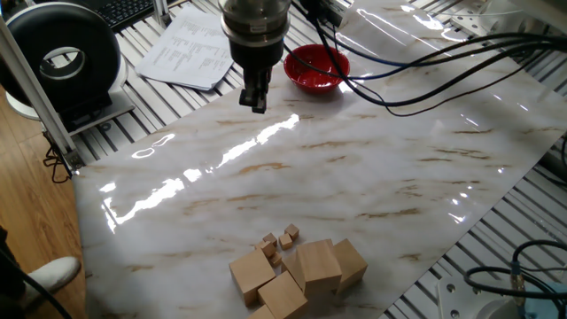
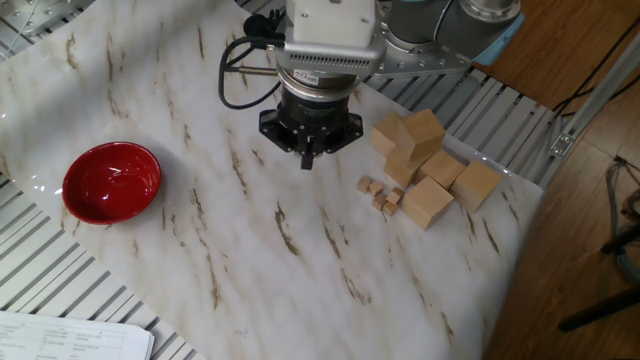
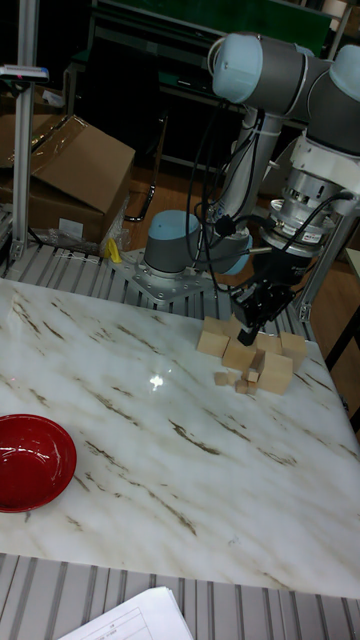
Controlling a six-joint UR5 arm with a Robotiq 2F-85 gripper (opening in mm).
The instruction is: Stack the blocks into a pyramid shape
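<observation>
Presently, the gripper [image 1: 255, 103] is held empty, fingers nearly together, above bare marble nearer the blocks than the red bowl [image 1: 315, 69]. The blocks [image 1: 297, 270] are found clustered at the table edge, well apart from the bowl, unstacked.

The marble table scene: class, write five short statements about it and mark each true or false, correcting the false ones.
1. The gripper holds a block. False: it holds nothing.
2. The red bowl is empty. True.
3. The large wooden blocks sit in a cluster near a table corner. True.
4. The tiny wooden cubes lie inside the bowl. False: they lie on the table beside the large blocks.
5. The gripper touches the bowl. False: it hangs apart from it.
</observation>
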